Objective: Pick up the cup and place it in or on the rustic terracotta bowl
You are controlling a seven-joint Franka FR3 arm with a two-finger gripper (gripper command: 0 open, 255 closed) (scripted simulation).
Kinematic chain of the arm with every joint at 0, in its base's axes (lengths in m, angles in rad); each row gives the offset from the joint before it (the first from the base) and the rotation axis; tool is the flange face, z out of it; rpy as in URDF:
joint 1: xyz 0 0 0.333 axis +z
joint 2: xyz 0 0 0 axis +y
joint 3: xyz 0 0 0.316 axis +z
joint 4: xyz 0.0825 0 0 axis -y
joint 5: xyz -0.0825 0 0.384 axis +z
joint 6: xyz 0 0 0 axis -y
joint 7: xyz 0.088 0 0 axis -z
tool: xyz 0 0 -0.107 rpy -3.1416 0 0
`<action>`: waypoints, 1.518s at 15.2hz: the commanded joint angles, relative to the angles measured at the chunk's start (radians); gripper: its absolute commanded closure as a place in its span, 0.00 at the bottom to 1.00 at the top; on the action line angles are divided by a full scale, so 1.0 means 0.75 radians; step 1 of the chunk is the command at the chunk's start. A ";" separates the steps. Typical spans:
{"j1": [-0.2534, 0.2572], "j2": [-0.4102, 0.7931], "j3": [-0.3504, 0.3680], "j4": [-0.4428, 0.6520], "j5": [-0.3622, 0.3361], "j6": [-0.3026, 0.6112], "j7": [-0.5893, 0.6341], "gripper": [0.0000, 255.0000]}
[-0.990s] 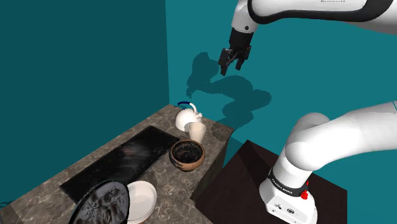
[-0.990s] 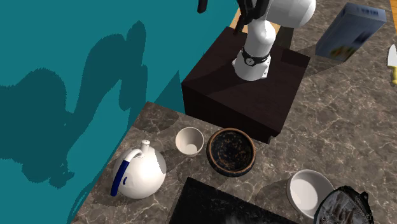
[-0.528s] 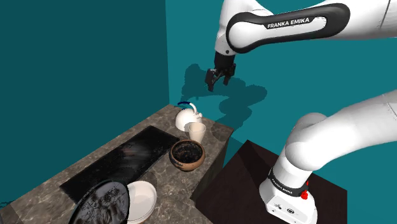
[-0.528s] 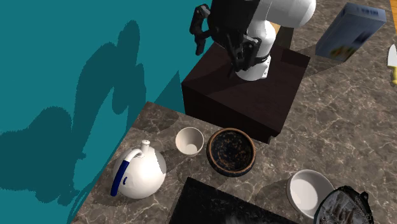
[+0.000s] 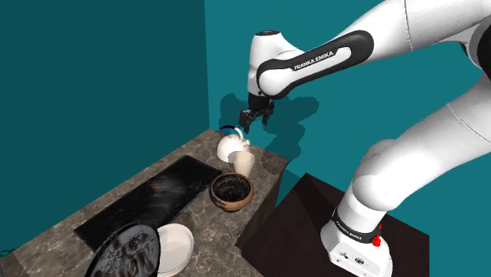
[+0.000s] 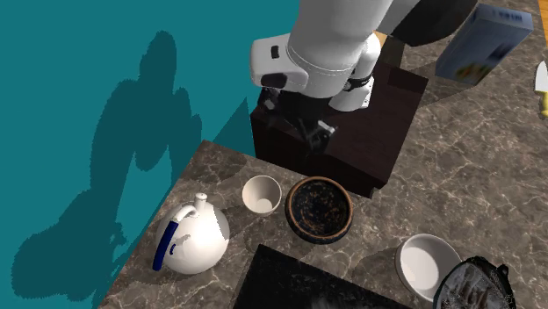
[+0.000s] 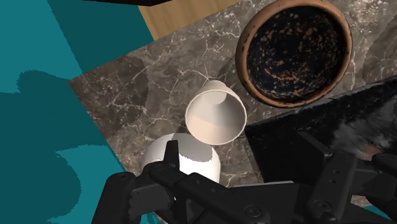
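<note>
The white Franka arm [image 5: 441, 142] is pictured rising from its base [image 5: 354, 240] at the shoulder view's lower right, arched high and then bent down toward that view's left. The forearm [image 5: 315, 59], banded in black and lettered FRANKA EMIKA, is angled downward to a white wrist [image 5: 263, 47]. From the wrist the all-black tool [image 5: 256, 120] is hung pointing down. Its two fingers [image 5: 247, 123] are held apart, with nothing clasped between them. In the wrist view the tool [image 7: 242, 149] is shown with both fingers spread wide. In the second exterior view the white wrist housing [image 6: 307, 57] is seen from above.
</note>
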 commanded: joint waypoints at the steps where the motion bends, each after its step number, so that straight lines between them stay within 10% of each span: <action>1: -0.005 0.090 0.015 -0.008 -0.014 0.086 0.035 0.00; 14: -0.025 0.783 0.066 0.163 -0.252 0.495 0.347 0.00; 23: -0.018 0.928 0.026 0.178 -0.340 0.619 0.412 0.00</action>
